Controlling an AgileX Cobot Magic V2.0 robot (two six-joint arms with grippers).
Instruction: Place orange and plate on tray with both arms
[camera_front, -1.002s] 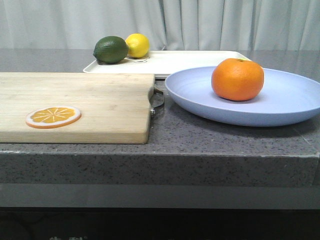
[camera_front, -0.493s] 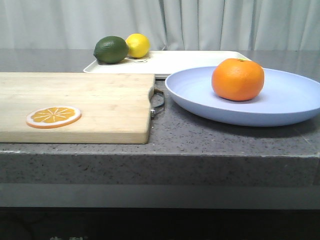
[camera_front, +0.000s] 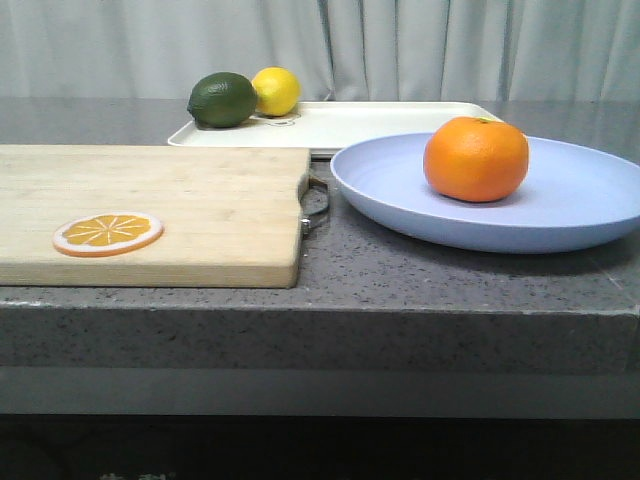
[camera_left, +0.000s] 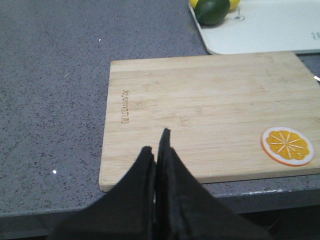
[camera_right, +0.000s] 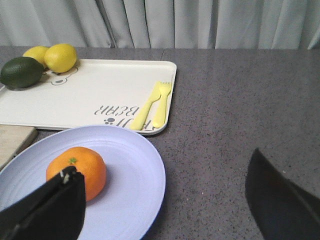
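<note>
Right now the orange (camera_front: 476, 158) sits on the plate (camera_front: 560, 215) at the right of the front view, left of the plate's middle. The plate rests on the grey counter (camera_front: 400, 270), its far edge just in front of the tray (camera_front: 380, 122), which lies in the upper middle of the frame. On the tray's left end a dark green lime (camera_front: 221, 99) and a lemon (camera_front: 275, 91) sit touching each other; the right wrist view shows a second lemon (camera_right: 35, 53) behind them and a yellow fork and knife near the tray's other end. A wooden cutting board (camera_front: 180, 210) fills the left of the front view, with an orange slice (camera_front: 107, 233) near its front edge. The left gripper (camera_left: 156, 150) hovers over the board's edge with its fingers pressed together, holding nothing. The right gripper (camera_right: 165, 205) is spread wide, one finger (camera_right: 55, 202) close beside the orange, the other over bare counter.
</note>
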